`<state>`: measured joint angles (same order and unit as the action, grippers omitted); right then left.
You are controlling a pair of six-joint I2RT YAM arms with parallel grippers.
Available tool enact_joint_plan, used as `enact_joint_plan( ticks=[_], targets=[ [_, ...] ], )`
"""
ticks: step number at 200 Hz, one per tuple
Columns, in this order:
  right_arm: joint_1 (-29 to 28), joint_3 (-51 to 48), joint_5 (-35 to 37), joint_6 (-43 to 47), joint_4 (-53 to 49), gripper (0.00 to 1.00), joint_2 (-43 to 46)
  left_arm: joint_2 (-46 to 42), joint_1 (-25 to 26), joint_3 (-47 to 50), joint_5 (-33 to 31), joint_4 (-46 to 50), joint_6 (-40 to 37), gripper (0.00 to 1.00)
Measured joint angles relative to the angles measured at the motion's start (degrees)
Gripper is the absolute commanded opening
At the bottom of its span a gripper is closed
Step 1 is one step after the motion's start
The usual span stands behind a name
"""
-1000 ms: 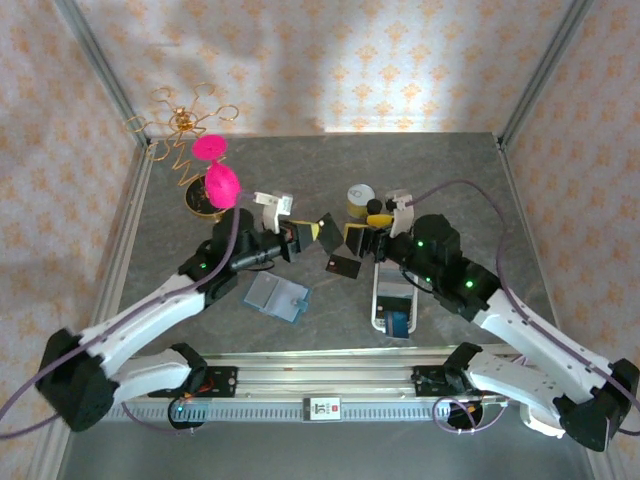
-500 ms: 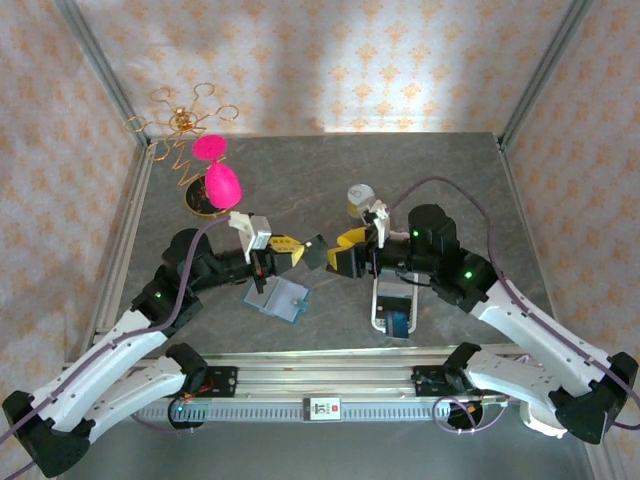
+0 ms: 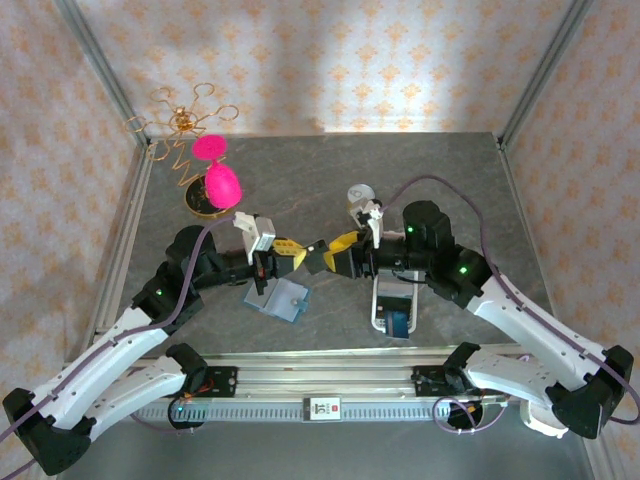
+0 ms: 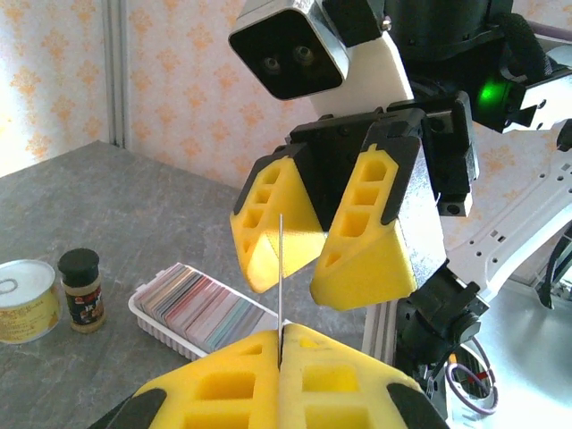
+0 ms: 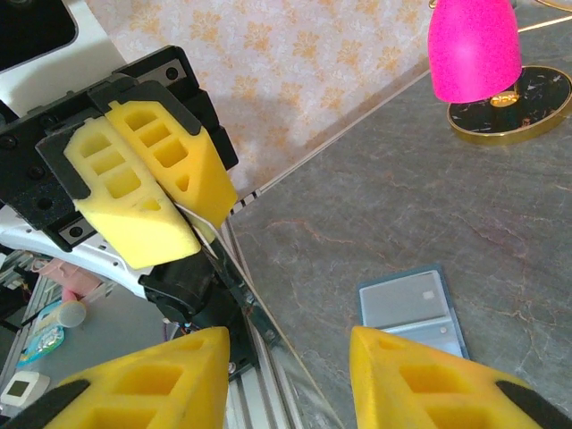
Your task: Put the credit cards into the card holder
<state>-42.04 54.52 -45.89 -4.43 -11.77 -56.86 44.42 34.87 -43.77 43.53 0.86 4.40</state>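
My left gripper (image 3: 292,250) (image 4: 281,344) is shut on one of the credit cards (image 4: 280,268), which stands edge-on as a thin upright line. Facing it, my right gripper (image 3: 338,257) (image 4: 302,268) is open, its yellow fingers on either side of the card's free end, apart from it. In the right wrist view the card (image 5: 259,317) runs as a shiny sliver from the left gripper (image 5: 183,219) down between my right gripper's (image 5: 286,366) jaws. The teal card holder (image 3: 277,297) (image 5: 411,299) lies open on the table below. More credit cards (image 4: 201,304) stand in a white tray.
The white slotted tray (image 3: 392,312) lies under my right arm. A tin can (image 3: 358,195) (image 4: 27,313) and a small spice jar (image 4: 82,290) stand behind it. A pink ornament on a gold base (image 3: 215,182) and a gold wire stand (image 3: 185,125) occupy the back left.
The left gripper came up and toward the front with the card. The right gripper moved left onto the card's end, and its jaws have narrowed.
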Motion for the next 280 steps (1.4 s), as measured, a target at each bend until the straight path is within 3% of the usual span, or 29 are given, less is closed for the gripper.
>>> enact_joint_plan(
  ticks=[44,78,145,179,185,197,207,226,255,280],
  targets=[
    [0.0,2.1,3.1,1.9,-2.9,0.43,-0.6,0.0,0.0,-0.5,1.0,0.1,0.0,0.0],
    [0.0,2.1,2.7,1.9,-2.9,0.37,-0.3,0.0,0.0,-0.5,1.1,0.2,0.0,0.0],
    [0.1,2.0,-2.5,1.5,-2.0,0.0,-1.0,0.9,-0.1,-0.8,1.0,0.7,0.0,0.0],
    [0.1,1.5,-3.3,1.0,-1.8,0.0,-0.9,0.9,-0.2,-0.9,-0.7,1.3,0.3,0.0],
    [0.0,1.1,-3.2,0.6,-1.4,0.0,-0.8,0.9,-0.1,-0.9,-1.0,1.5,0.7,0.13],
    [-0.4,0.0,-3.0,-0.7,-0.1,0.0,-0.5,1.0,-0.1,-0.9,-2.6,1.7,1.6,0.5],
    [-1.1,-1.2,-2.1,-1.9,1.0,0.0,-0.2,1.1,-0.1,-0.9,-4.7,2.2,3.0,0.65],
    [-2.9,-4.7,2.1,-5.9,2.7,0.0,0.7,1.2,-0.1,-0.9,-11.9,4.4,7.1,0.72],
    [-6.5,-10.6,11.8,-15.3,4.9,0.0,0.7,1.6,-0.9,0.7,-25.9,10.7,16.7,0.72],
    [-10.8,-13.9,20.5,-26.0,6.2,0.0,-2.7,4.1,-4.7,7.0,-32.7,14.3,25.9,0.69]
  ],
)
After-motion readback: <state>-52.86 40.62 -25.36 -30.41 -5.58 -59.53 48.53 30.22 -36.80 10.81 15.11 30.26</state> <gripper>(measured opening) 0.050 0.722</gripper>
